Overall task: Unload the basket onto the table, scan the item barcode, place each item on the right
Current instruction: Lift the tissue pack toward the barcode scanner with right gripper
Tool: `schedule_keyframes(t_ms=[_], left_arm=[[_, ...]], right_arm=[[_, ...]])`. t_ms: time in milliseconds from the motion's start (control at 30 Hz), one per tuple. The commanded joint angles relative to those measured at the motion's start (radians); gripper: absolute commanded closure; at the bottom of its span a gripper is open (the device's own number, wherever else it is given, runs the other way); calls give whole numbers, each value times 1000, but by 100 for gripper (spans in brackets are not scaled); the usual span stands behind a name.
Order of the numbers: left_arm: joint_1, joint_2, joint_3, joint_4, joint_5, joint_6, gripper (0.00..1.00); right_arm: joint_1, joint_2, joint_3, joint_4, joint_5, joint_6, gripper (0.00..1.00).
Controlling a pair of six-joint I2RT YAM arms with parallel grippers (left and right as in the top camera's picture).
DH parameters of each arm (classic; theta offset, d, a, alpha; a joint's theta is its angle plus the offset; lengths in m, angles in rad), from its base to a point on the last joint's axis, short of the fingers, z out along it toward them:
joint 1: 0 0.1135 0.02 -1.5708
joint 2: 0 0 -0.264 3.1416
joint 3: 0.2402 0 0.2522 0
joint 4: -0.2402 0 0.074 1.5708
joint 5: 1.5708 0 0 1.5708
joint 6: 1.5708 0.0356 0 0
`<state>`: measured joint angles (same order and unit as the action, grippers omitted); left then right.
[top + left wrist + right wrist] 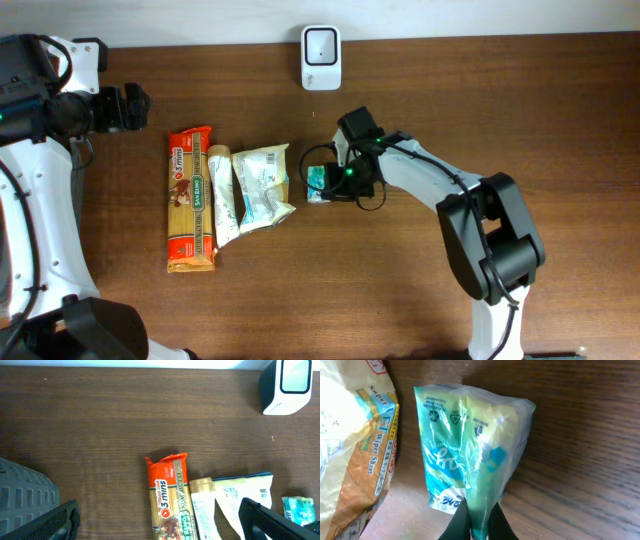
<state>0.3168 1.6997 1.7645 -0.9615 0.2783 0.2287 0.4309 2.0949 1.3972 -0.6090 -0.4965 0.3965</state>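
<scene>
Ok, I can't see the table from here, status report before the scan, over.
Left pincer open, empty. Right pincer shut on green packet. Nothing lying between packet and scanner.

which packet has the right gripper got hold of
The small green packet, lying apart from the row of three other packs; the right gripper is shut on its edge.

The teal packet (pixel 318 183) is being pinched; the white scanner (pixel 320 56) is sitting well apart from it.
Glossy teal-and-yellow plastic is crumpling, one seam being squeezed between the right gripper (pixel 477 521) fingers.
</scene>
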Motion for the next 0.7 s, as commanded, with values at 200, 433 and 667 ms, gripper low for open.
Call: schedule_keyframes(t_ms=[200,433,667], left_arm=[[7,-21,5,1,10,16,1],[7,-21,5,1,10,16,1],[7,-21,5,1,10,16,1]], right_arm=[[-202,-174,-4,27,-853,-296,96],[-204,-176,-4,222,-1056,-25,96],[-261,-176,-4,520,-1056,533,96]])
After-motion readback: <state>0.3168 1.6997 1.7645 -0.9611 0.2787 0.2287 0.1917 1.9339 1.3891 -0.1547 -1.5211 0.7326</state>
